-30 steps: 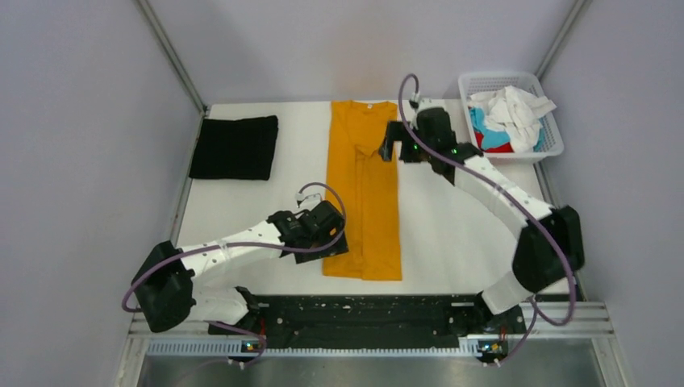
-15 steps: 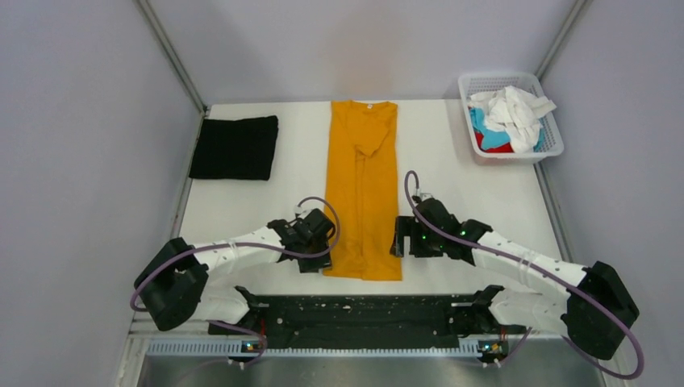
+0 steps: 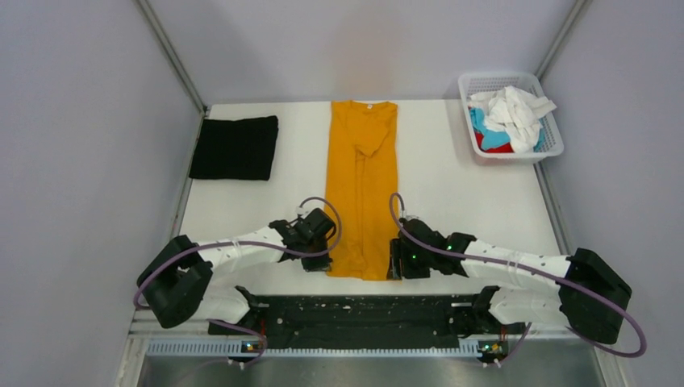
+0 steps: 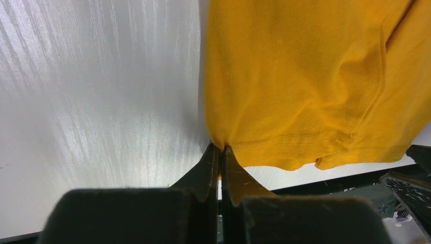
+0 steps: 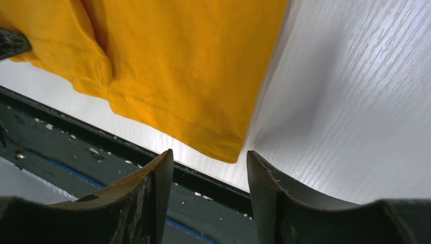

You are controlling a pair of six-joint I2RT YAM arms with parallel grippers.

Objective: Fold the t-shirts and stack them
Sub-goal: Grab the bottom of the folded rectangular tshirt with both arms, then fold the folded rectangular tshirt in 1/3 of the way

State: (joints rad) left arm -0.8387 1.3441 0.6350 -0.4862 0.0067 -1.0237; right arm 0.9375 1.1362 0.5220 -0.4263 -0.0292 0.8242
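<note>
Count: 2 tees flat on the surface (image 3: 468, 201), 1 basket (image 3: 502, 78), 2 arms (L arm (image 3: 234, 251), R arm (image 3: 516, 264)). Mustard tee (image 3: 362, 189) is folded to a long strip and runs 12 to 6 o'clock down the middle, collar at the far edge, hem just short of the near edge. Black tee (image 3: 235, 147), folded square, lies at 10 o'clock by the L edge, well apart from the mustard one. Basket at 2 o'clock in the far R corner holds a heap: white cloth (image 3: 513, 109) on top, light-blue cloth (image 3: 482, 127) and red cloth (image 3: 495, 147) under it; no. of tees in there can't be told. Open room: bare surface either side of the strip, wide at 3 o'clock betw. strip and R edge, also at 8 o'clock below the black tee. L jaws pinched tight on the near-L hem corner, approx 7 o'clock. R jaws wide apart at the near-R hem corner, approx 5 o'clock; corner sits betw. the tips, not clamped. Vs. 0.5 s ago: R arm has dropped toward 6 o'clock to the hem corner; L arm approx same spot; tees and basket unmoved.
</note>
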